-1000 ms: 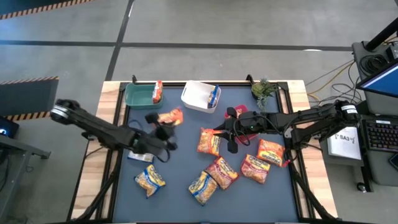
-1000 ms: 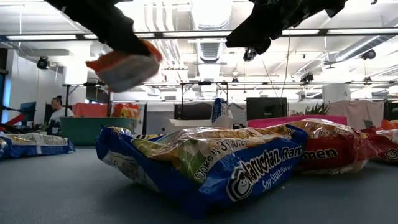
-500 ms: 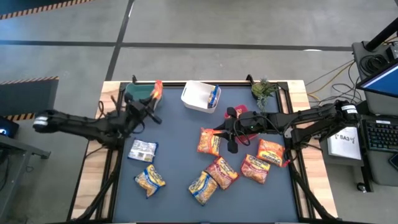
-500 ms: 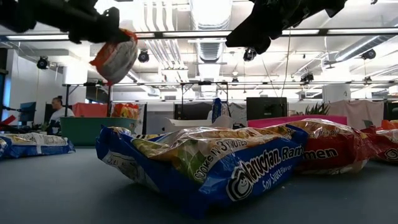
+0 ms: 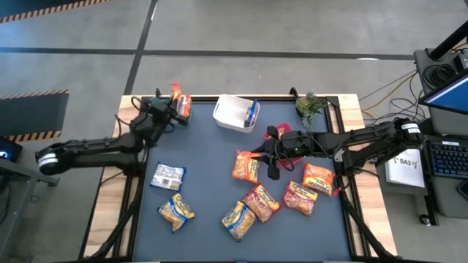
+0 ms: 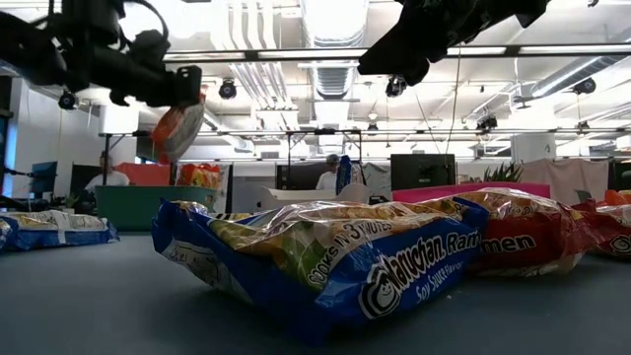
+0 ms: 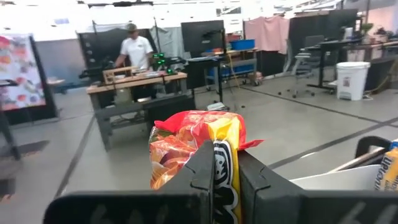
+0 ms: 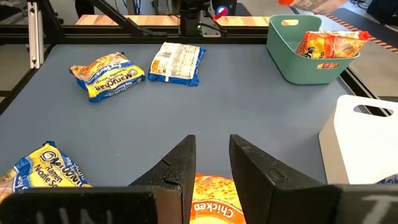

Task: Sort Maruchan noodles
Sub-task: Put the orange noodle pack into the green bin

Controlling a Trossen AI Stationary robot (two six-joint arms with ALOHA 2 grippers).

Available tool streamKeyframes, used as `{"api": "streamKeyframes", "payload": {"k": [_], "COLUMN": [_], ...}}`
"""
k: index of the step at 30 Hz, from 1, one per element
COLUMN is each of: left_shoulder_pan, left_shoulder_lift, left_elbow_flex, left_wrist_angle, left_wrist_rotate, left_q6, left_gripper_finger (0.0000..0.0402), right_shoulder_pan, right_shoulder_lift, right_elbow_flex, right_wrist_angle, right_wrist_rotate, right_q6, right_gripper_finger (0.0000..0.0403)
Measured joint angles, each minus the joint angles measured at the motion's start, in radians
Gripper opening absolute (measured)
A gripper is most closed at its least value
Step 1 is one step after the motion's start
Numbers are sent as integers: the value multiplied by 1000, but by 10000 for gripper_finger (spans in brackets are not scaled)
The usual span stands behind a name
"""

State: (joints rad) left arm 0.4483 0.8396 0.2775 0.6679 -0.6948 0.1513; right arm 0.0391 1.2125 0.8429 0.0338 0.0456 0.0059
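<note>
Over dark table (image 5: pixel 212 157), left gripper (image 5: pixel 173 102) stretched above green bin (image 5: pixel 155 111), pinching crinkly orange packet (image 7: pixel 196 146); right gripper (image 5: pixel 263 155) spread above another packet (image 5: pixel 245 166).

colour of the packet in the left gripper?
Orange-yellow with red trim: a crinkly plastic ramen packet pinched in the left gripper. Left wrist view shows it best.

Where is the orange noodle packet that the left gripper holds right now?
In the high view, the orange packet is pinched in the left gripper above the green bin, at the table's far left corner.
</note>
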Motion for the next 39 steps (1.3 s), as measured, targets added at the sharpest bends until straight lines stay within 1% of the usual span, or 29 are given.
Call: {"api": "streamKeyframes", "payload": {"k": [3,7,11,12,16,21,25,28,33,39], "left_shoulder_pan": [85,185,264,280,328,358,370,378,390,390], "left_shoulder_lift": [35,87,142,158,223,296,349,385,428,432], "left_elbow_flex": [0,0,0,0,-7,-13,-13,-13,-13,-14], "left_wrist_angle": [20,33,60,60,86,181,227,238,242,250], "left_wrist_rotate": [120,214,355,369,373,499,554,556,553,547], "left_q6": [-37,-55,-73,-89,-117,-116,-74,-64,-90,-109], "left_gripper_finger": [6,6,6,6,6,6,6,6,8,27], "right_shoulder_pan": [0,0,0,0,0,0,0,0,0,0], "right_shoulder_lift": [0,0,0,0,0,0,0,0,0,0], "right_elbow_flex": [0,0,0,0,0,0,0,0,0,0], "right_wrist_angle": [0,0,-1,-1,-3,-6,-8,-8,-18,-36], "right_wrist_rotate": [0,0,0,0,0,0,0,0,0,0], "right_q6": [-3,-5,-6,-6,-6,-6,-6,-5,1,20], "right_gripper_finger": [86,86,86,86,86,86,86,86,86,86]}}
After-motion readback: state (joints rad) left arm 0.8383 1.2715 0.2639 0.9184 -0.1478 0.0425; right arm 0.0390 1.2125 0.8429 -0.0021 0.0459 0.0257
